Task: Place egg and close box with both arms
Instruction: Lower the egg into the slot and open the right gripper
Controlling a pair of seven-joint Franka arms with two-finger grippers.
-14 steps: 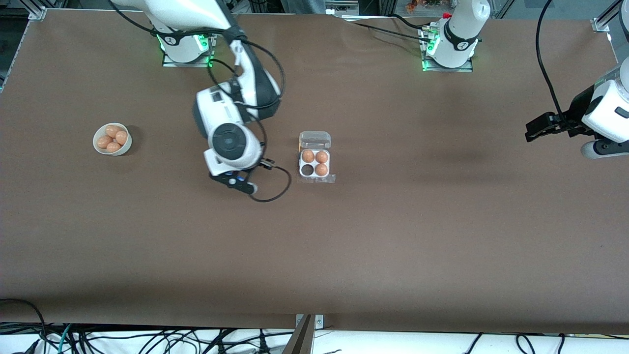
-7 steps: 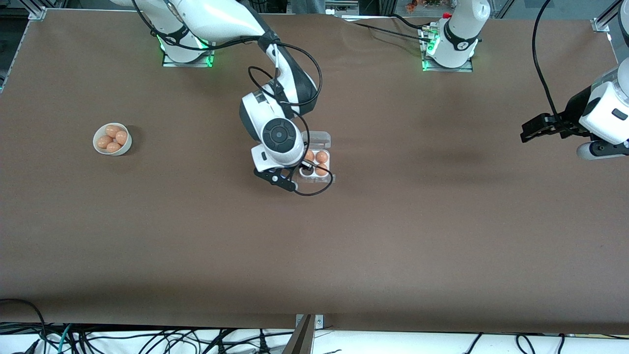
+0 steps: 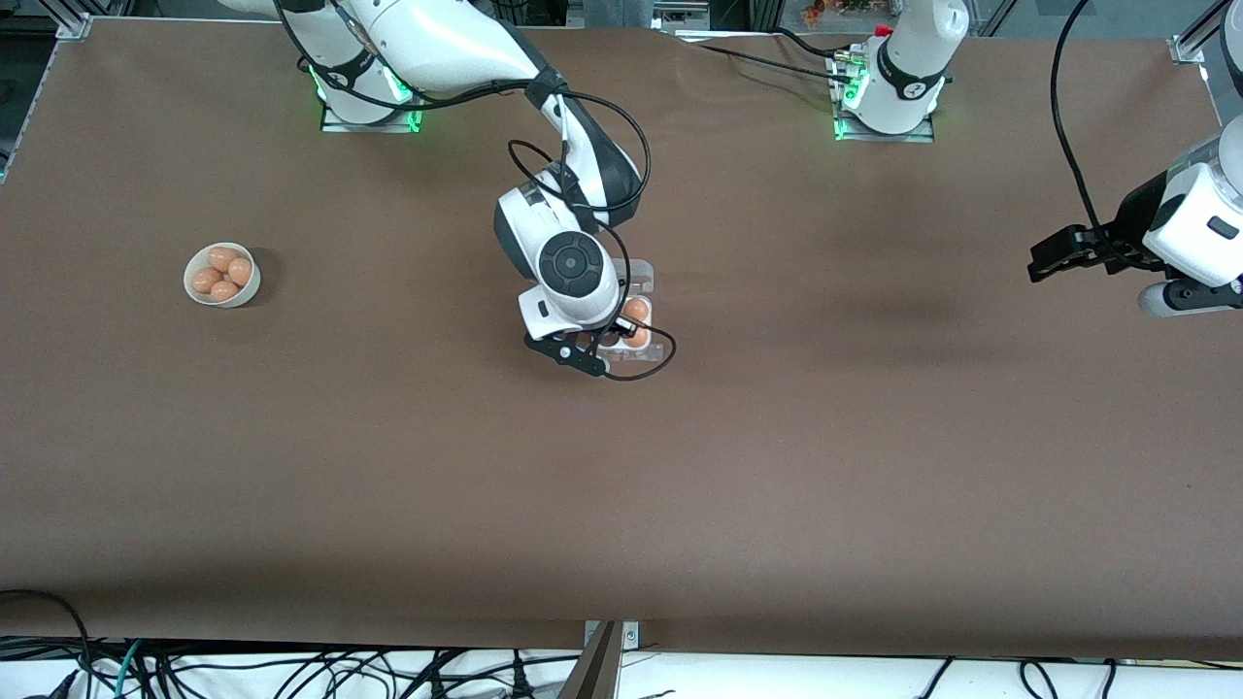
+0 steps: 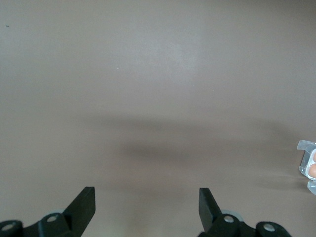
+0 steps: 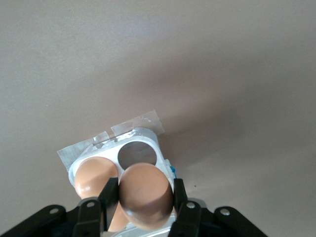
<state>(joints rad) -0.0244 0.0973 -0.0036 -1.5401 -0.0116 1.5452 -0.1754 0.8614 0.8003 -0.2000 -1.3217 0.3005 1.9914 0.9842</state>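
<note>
Carrying the smooth tan-orange egg (image 5: 146, 193) clamped in your right gripper (image 5: 143, 207), you hover over the whitish four-cell carton (image 5: 148, 133); next, lower it into the empty cell. Your left gripper (image 4: 147, 207) waits spread over bare table near its own end.

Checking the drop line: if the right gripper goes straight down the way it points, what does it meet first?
Probably the box: the right gripper, shut on the egg, hangs over it, close to the empty cell. Exact alignment is unclear.
</note>
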